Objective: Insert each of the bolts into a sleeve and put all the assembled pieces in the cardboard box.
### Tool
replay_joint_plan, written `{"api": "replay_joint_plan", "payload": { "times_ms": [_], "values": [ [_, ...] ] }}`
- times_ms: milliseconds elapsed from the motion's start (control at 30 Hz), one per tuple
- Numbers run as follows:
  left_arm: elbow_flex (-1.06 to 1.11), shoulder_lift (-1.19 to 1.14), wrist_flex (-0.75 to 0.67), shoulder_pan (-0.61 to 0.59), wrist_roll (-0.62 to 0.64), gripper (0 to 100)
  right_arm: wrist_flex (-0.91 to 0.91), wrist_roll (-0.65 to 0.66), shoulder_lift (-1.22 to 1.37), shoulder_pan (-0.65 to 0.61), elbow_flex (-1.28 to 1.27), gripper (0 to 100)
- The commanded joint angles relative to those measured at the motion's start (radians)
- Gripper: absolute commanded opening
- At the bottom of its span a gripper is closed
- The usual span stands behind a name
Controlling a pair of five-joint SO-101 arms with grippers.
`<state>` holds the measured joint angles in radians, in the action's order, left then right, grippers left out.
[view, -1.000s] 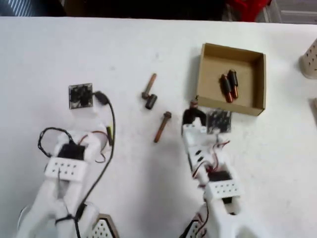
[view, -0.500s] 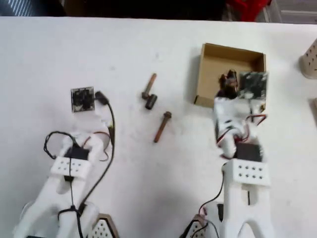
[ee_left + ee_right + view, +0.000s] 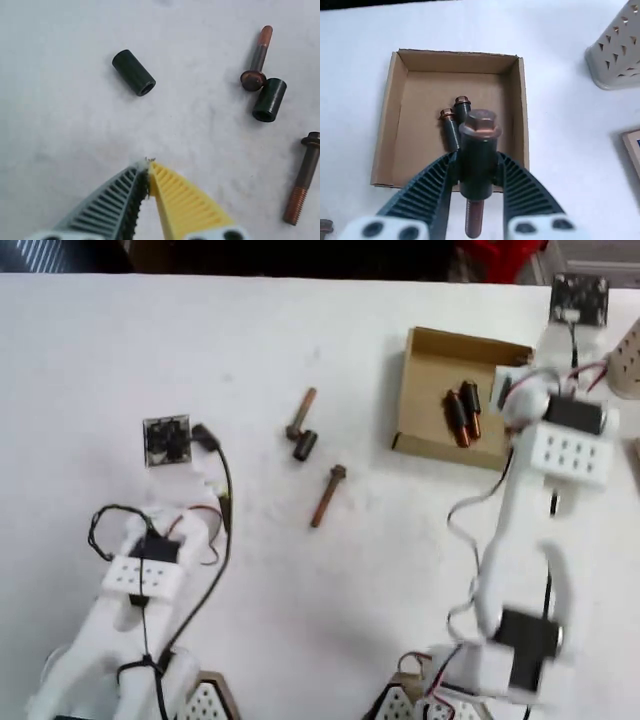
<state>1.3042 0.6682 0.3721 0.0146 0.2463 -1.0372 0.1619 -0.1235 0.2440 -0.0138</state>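
Observation:
My right gripper [image 3: 477, 165] is shut on an assembled piece [image 3: 479, 145], a copper bolt inside a black sleeve, held above the cardboard box [image 3: 390, 115]. Two assembled pieces [image 3: 453, 125] lie in the box [image 3: 425, 340], also seen from above [image 3: 462, 412]. The right arm [image 3: 560, 440] stands at the box's right side. My left gripper [image 3: 148, 172] is shut with nothing in it, low over the table. Beyond it lie a loose black sleeve [image 3: 133, 72], a bolt [image 3: 259, 55] touching a second sleeve [image 3: 269, 99], and another bolt [image 3: 302, 177]. From above, these are the bolt [image 3: 300, 410], sleeve [image 3: 305, 445] and bolt [image 3: 327, 495].
A white perforated holder [image 3: 625, 360] stands right of the box, also in the right wrist view [image 3: 615, 55]. The left arm's black cable [image 3: 222, 530] loops over the table near the left gripper. A flat object [image 3: 632, 150] lies at the right edge.
The right arm has swung from the box's near left corner to the right and farther back, carrying the assembled piece over the box. The left arm shifted slightly early on, then stayed still.

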Motion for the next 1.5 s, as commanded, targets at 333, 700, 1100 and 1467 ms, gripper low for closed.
{"api": "replay_joint_plan", "payload": {
  "times_ms": [333,700,1100,1467],
  "values": [
    [-0.005,-0.001,0.002,0.002,-0.041,2,-0.415,0.127,0.722,0.031,1.102,1.8],
    [-0.005,-0.001,0.002,0.002,-0.043,2,-0.361,0.256,1.113,0.036,1.350,1.8],
    [-0.005,-0.001,-0.003,0.002,-0.043,2,-0.302,0.262,1.260,0.039,1.375,9.1],
    [-0.005,-0.001,-0.006,0.002,-0.043,2,-0.429,0.262,1.168,0.033,1.381,13.9]
  ]
}}
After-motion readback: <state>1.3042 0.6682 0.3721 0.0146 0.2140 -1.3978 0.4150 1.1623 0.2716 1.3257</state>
